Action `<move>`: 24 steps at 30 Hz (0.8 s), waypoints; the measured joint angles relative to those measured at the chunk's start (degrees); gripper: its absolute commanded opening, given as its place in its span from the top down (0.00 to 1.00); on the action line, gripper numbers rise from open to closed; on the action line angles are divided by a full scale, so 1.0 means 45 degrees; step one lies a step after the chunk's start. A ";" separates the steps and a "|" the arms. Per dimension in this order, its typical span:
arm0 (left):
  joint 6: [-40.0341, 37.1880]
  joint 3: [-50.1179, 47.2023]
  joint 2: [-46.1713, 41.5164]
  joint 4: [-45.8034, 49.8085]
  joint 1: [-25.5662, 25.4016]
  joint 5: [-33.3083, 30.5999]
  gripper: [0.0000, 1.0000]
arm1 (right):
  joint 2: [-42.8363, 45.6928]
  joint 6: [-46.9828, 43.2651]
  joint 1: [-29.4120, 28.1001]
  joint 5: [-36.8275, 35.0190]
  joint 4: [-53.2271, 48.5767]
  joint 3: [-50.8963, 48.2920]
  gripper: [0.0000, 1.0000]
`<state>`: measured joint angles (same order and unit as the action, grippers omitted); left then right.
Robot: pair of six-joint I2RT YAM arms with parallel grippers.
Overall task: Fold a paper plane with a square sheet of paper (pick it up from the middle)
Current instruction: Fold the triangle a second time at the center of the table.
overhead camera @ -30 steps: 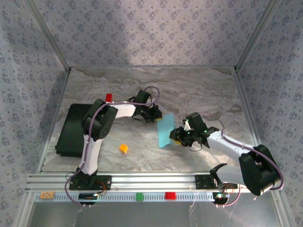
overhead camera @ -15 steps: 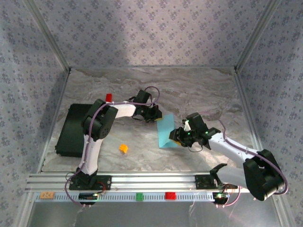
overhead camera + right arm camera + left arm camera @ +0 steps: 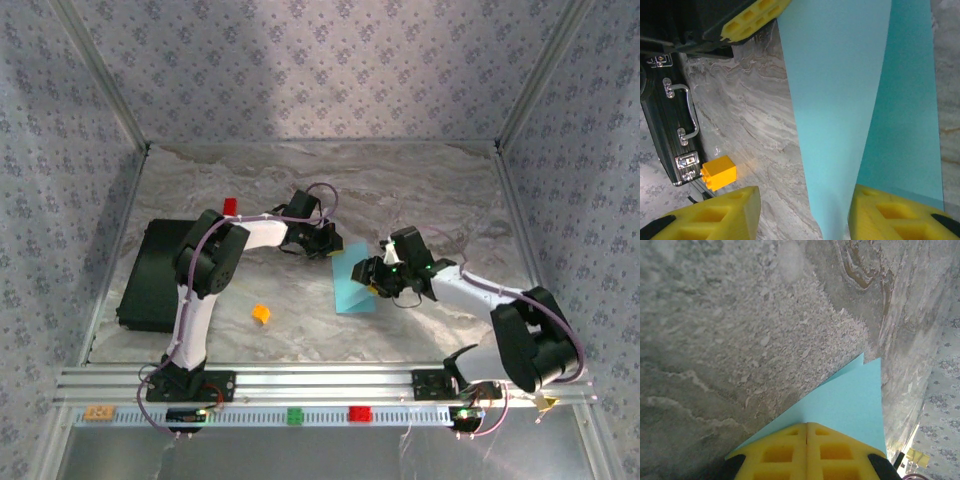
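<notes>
Light-blue paper: one square sheet of paper (image 3: pixel 352 285), partly folded, sits mid-counter (image 3: pixel 420 190) between my two pincers. The left pincer (image 3: pixel 328 246) has its yellow fingers (image 3: pixel 835 452) pressed together at the sheet's far edge, and the paper (image 3: pixel 850 400) emerges from them. The right pincer (image 3: pixel 377 276) stands wide apart, gripping nothing; one layer of the sheet (image 3: pixel 840 100) runs between its fingers (image 3: pixel 715 217). I also count one orange block (image 3: pixel 261 314), one black case (image 3: pixel 150 275) at the left, one red block (image 3: pixel 229 206) beyond it, and three small blocks (image 3: pixel 296 415) on the front rail.
</notes>
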<state>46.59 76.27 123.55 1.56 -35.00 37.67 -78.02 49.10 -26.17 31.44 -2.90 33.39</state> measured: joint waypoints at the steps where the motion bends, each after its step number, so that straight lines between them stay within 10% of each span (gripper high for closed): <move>1: 0.0000 0.0000 0.0000 0.0000 0.0000 0.0000 0.97 | -0.0121 -0.0068 0.0063 0.0097 0.0053 0.0010 0.51; 16: -0.0005 0.0189 0.0000 0.0253 -0.0097 0.0015 0.87 | -0.1923 -0.0835 0.1200 0.1180 0.1219 0.0117 0.83; 24: -0.0340 0.0413 -0.0515 0.0908 -0.0155 -0.0136 0.50 | -0.2404 -0.0364 0.1345 0.1180 0.2171 -0.0253 0.96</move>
<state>45.06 78.13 121.23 5.65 -35.70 37.06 -88.84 47.46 -20.12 36.75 6.87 32.25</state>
